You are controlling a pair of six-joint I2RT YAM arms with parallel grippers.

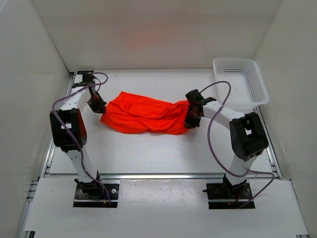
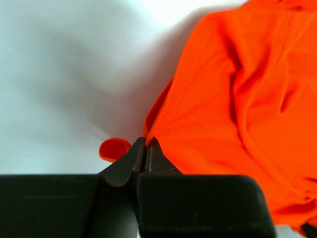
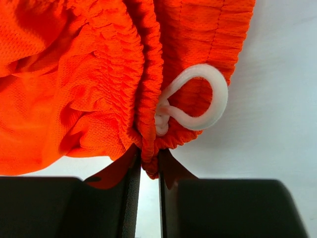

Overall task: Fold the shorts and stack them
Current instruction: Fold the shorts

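Shorts [image 1: 143,115] lie stretched across the table [image 1: 148,158], pinched at both ends!
Left gripper [image 2: 145,145] clamps what looks like a leg hem [image 2: 157,108]; right gripper [image 3: 148,154] nips the waistband [image 3: 146,89], likely to pull everything flat.

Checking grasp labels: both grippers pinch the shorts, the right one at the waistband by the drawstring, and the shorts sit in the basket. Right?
Not the last part. The top view shows the shorts lying on the table, stretched between the left gripper and the right gripper, apart from the basket. The rest holds.
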